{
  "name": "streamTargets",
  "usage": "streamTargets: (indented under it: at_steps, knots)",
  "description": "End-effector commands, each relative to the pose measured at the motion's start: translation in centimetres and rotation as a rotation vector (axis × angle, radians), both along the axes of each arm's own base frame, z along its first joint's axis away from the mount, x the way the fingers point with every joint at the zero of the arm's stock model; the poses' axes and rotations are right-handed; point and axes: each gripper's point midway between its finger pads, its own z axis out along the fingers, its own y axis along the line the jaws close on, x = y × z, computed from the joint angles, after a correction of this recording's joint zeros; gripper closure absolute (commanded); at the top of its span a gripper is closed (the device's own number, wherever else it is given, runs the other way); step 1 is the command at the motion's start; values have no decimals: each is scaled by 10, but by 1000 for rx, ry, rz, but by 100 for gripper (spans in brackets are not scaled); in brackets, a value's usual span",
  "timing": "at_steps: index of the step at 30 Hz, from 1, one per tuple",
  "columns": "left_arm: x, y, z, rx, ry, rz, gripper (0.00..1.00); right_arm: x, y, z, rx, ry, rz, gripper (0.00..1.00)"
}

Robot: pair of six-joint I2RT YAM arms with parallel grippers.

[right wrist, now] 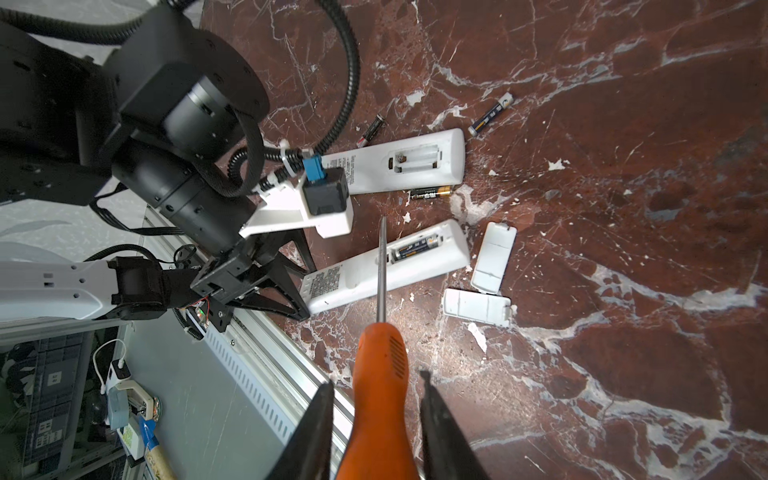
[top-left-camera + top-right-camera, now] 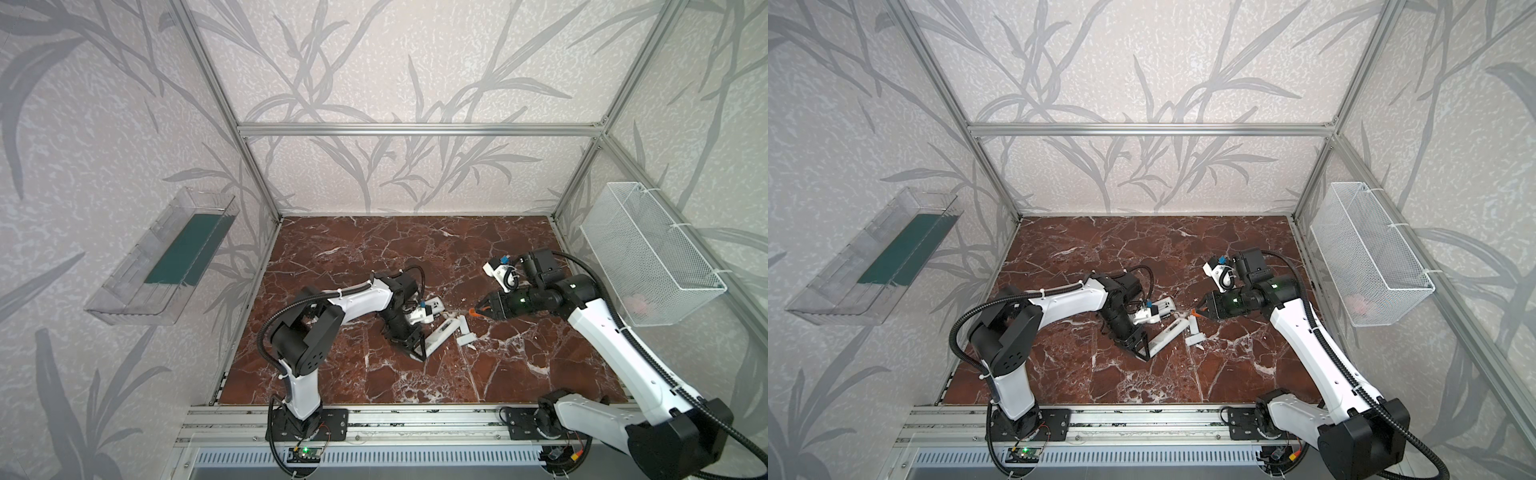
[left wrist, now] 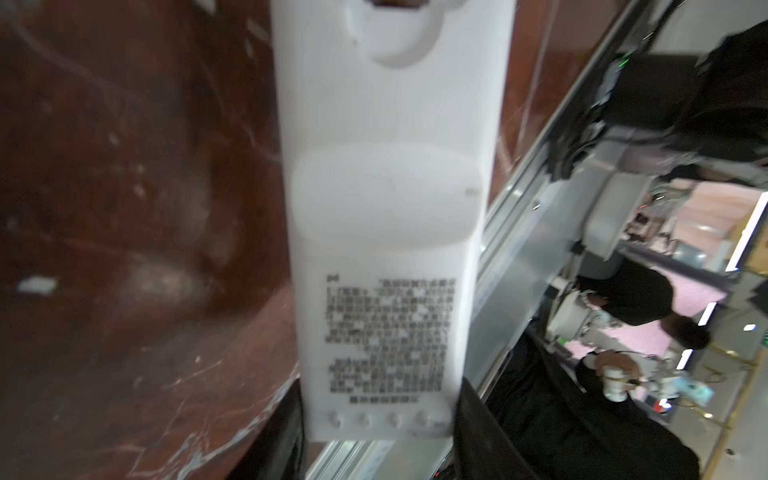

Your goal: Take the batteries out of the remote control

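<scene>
— Well, why does the left gripper (image 1: pixel 306 291) grab the remote (image 1: pixel 365 274) by its tail end?

— To pin it, I'd say. Its jaws pinch the printed end across the width, back side up. That way the open compartment faces the tool and the body can't skid on the marble table (image 2: pixel 374 257).

— And what's left inside?

— One battery (image 1: pixel 415 248) sits in that compartment. Whether another lies beside it I can't tell, because the tool's shaft hides that spot. The second remote (image 1: pixel 407 164), just behind, shows an empty compartment. A loose battery (image 1: pixel 430 193) lies between the two remotes, and two other batteries (image 1: pixel 372 130) lie just past the second one, all on the table.

— Those white pieces?

— The two covers (image 1: pixel 494 257), lying just beside the pinned remote's open end, out of the way.

— And on the right?

— The right gripper (image 1: pixel 375 380) has its jaws pressed on the orange handle of a screwdriver (image 1: pixel 380 357), with the shaft pointing across the compartment. It's likely a lever for the seated battery, since the jaws look too broad for the slot. Whether the tip touches anything, I can't tell.
</scene>
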Motion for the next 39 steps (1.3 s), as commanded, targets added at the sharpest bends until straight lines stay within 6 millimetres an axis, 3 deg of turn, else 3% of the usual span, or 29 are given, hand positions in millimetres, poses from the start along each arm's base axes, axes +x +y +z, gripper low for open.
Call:
streamTargets:
  at_steps: [1,13,22,39]
  knots:
    - [3,34,-8,155,-177,-155,87,-5,3,5,45,-5,2,100]
    - [13,46,-17,271,-357,-262,88,-19,2,-23,43,159,-113,100]
    - [10,43,-19,292,-407,-318,88,-28,25,-53,4,237,-74,100]
    - [9,44,-21,302,-413,-325,88,-17,22,-78,-73,265,-86,100]
